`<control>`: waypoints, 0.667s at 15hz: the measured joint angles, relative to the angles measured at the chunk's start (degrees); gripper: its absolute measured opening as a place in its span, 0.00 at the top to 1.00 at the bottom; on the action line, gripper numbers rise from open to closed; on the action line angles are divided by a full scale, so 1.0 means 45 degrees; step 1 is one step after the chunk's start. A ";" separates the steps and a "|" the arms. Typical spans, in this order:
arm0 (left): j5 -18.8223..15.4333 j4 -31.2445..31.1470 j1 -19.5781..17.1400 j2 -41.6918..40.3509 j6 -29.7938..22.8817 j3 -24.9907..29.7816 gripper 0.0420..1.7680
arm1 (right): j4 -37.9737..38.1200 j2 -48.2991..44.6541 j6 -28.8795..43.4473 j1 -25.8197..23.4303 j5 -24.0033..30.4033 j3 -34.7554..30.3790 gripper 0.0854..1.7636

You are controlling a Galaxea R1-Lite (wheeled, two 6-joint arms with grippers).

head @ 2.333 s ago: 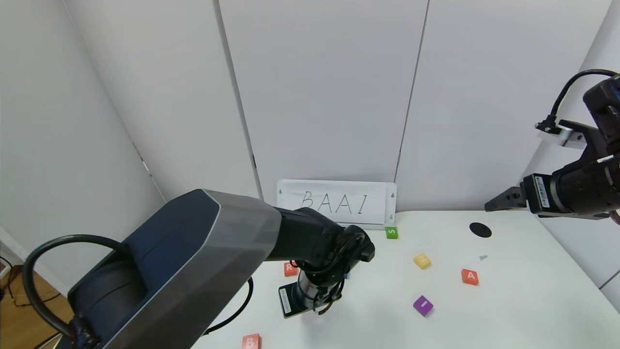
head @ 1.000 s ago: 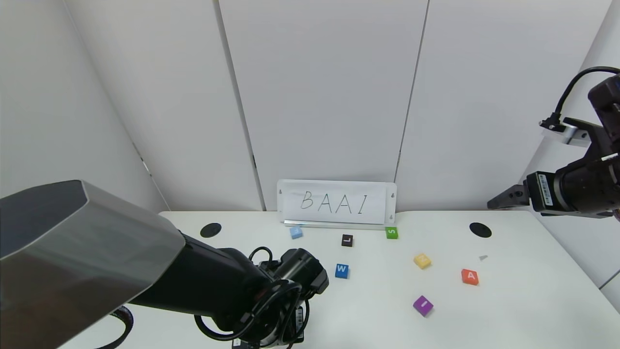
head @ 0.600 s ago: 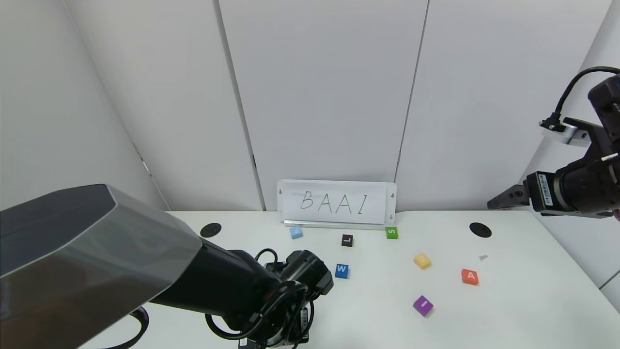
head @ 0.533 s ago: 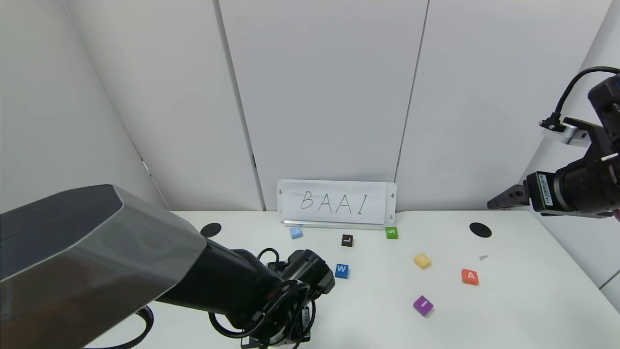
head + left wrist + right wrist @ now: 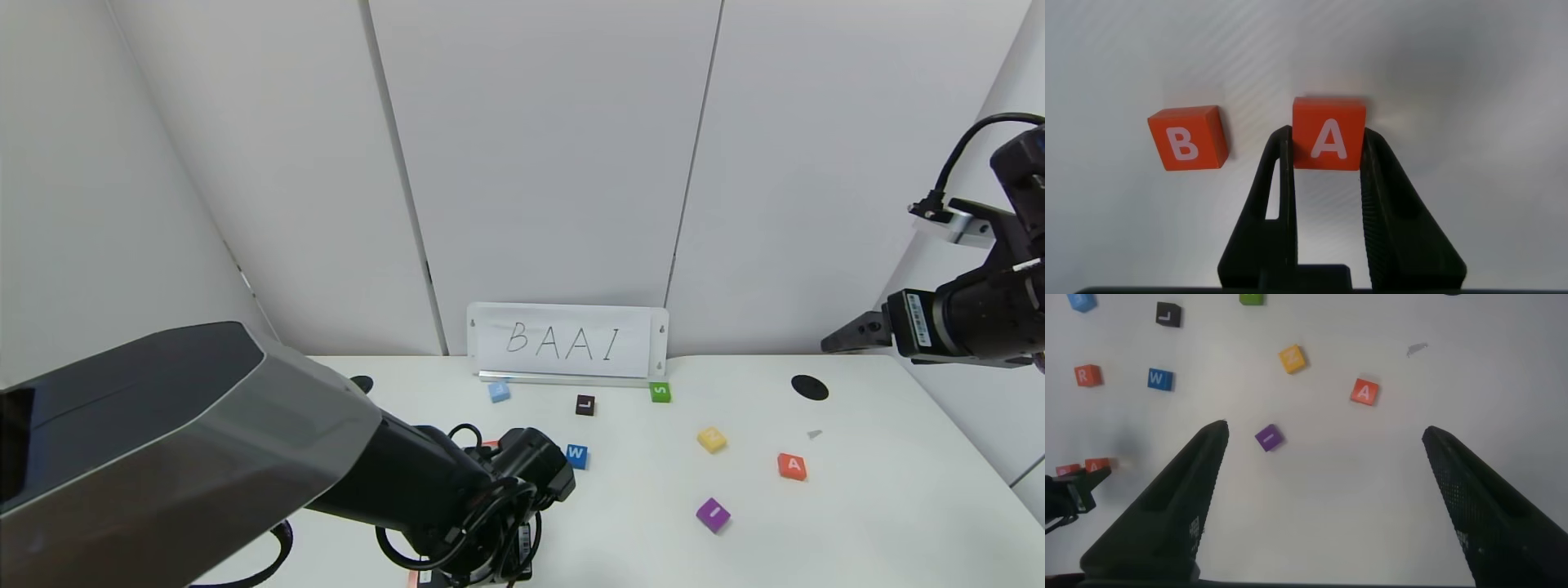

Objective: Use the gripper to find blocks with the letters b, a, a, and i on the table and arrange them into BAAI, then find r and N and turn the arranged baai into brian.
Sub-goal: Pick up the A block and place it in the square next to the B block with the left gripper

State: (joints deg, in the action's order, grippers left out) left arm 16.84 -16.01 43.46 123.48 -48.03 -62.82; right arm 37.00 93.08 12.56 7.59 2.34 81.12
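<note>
At the surface's (image 5: 857,490) near edge, the left gripper (image 5: 1327,163) has its fingers clamped on an A block (image 5: 1328,133), just beside the B block (image 5: 1185,138), sides not quite parallel. The right gripper (image 5: 1323,482) hangs spread wide, empty, over the far right corner.

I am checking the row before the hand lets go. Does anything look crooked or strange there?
Slightly. The B block is turned a little, so its edges are not parallel to the A block that the left hand grips beside it, with a gap between.

Left gripper (image 5: 1328,151) clamped on orange-red A block (image 5: 1328,133); B block (image 5: 1186,138) just beside, apart
</note>
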 joint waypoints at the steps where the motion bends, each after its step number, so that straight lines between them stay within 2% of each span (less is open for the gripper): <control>1: 0.0000 0.0005 0.0005 0.0043 0.0000 -0.0024 0.73 | -0.0005 0.0000 0.0005 -0.0005 0.0003 0.0000 0.03; 10: -0.0027 -0.0060 0.0173 0.0098 -0.0111 -0.0035 0.73 | -0.0005 -0.0005 0.0005 -0.0016 0.0000 0.0000 0.03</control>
State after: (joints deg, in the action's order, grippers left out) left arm 16.71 -16.27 44.24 123.92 -48.53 -62.98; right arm 36.97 93.05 12.58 7.52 2.34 81.12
